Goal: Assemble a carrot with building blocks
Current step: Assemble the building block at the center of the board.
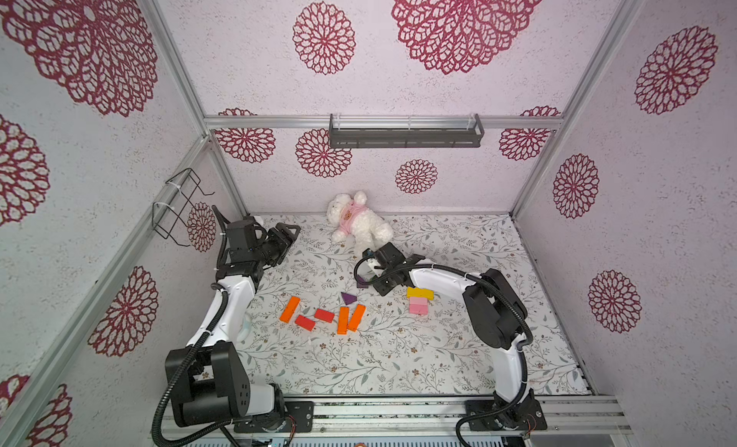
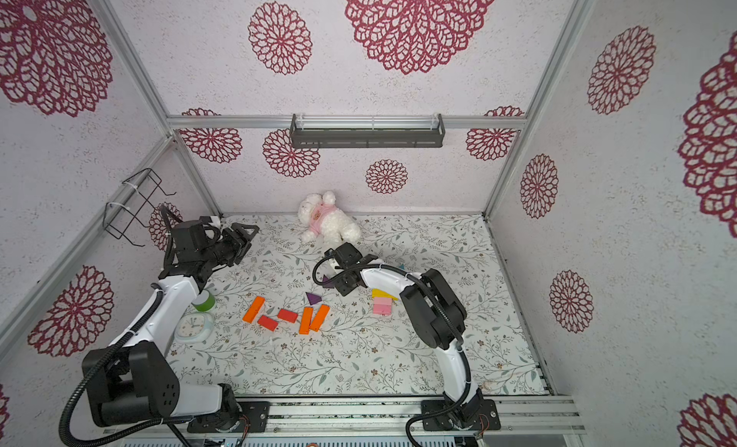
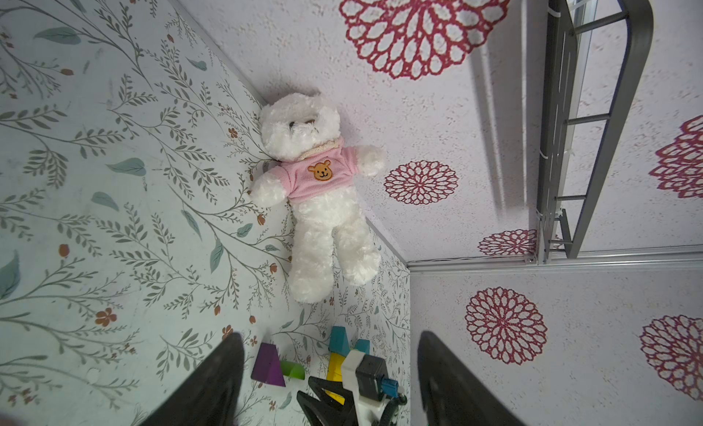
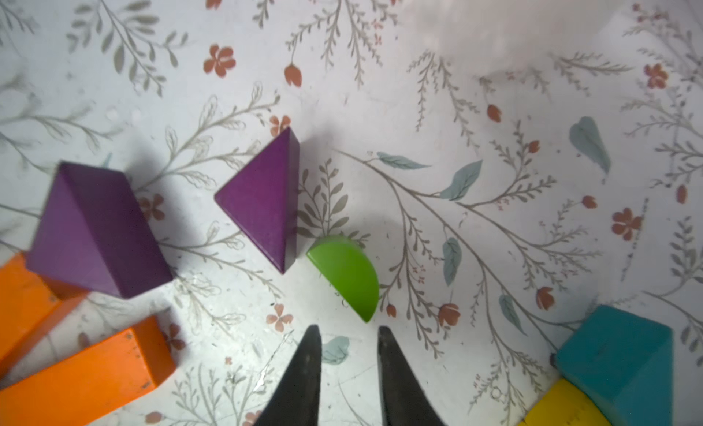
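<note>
Building blocks lie mid-table in both top views: orange bars (image 1: 290,309) (image 1: 343,320), red bars (image 1: 324,315), a purple triangle (image 1: 349,298), a yellow block (image 1: 419,292) and a pink block (image 1: 418,306). My right gripper (image 1: 369,283) hangs low over the table behind them. In the right wrist view its jaws (image 4: 348,329) stand slightly open with nothing between them. A lime-green half-cylinder (image 4: 344,275) lies just off their tips, beside two purple triangles (image 4: 262,203) (image 4: 95,230). A teal block (image 4: 616,359) leans on a yellow one. My left gripper (image 1: 293,229) is open and empty at the back left.
A white plush bear (image 1: 359,221) in pink lies against the back wall. A green cup (image 2: 204,301) and a small clock (image 2: 193,327) sit by the left arm. A wire rack (image 1: 179,209) hangs on the left wall, a grey shelf (image 1: 404,133) on the back wall.
</note>
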You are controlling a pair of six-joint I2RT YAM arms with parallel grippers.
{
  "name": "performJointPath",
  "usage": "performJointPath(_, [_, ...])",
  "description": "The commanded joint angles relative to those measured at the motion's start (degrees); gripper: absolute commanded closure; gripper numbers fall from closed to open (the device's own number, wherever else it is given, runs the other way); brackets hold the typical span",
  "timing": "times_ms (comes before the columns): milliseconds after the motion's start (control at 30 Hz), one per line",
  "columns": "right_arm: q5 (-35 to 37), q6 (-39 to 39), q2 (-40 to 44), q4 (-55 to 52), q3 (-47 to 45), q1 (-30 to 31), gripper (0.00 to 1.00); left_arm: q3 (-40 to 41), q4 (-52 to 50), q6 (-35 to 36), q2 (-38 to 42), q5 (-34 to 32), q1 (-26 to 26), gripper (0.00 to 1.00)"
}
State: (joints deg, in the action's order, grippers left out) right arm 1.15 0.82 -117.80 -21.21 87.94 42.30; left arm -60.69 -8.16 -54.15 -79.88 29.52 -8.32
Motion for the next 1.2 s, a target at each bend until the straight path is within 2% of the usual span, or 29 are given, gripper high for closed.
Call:
performJointPath(0, [0.4, -6.2, 1.1, -1.8, 5.0, -0.8, 0.71, 0.6, 1.6, -0.5, 0.0, 0.9, -0.5, 0.26])
performJointPath(100, [3.7, -10.7, -2.7, -5.6, 10.4, -1.4, 0.71, 0.5, 1.6, -0.8, -0.1, 0.9, -0.5, 0.26])
performJointPath(167, [5.6, -14.1, -5.5, -8.7, 14.1, -1.7, 0.74, 0.5, 1.5, -0.8, -0.1, 0.9, -0.5, 0.26])
performJointPath(267, [5.1, -17.0, -7.6, -10.3, 16.4, -1.7, 0.76, 0.5, 1.6, -0.8, 0.0, 1.0, -0.5, 0.27])
performJointPath(467, [2.3, -21.6, -8.3, -10.1, 15.7, -1.8, 0.77, 0.5, 1.5, -1.0, 0.0, 1.3, -0.5, 0.27])
performJointPath(667, [0.0, -26.2, -6.9, -6.8, 12.9, -2.2, 0.66, 0.6, 1.6, -1.2, 0.0, 1.4, -0.5, 0.27])
performJointPath(800, [-1.2, -28.6, -5.8, -4.6, 11.2, -2.3, 0.63, 0.6, 1.7, -1.4, -0.2, 1.5, -0.5, 0.27])
performJointPath(1167, [0.3, -27.3, -4.5, -5.5, 11.9, -2.9, 0.60, 0.6, 1.7, -1.6, 0.1, 1.7, -0.4, 0.27])
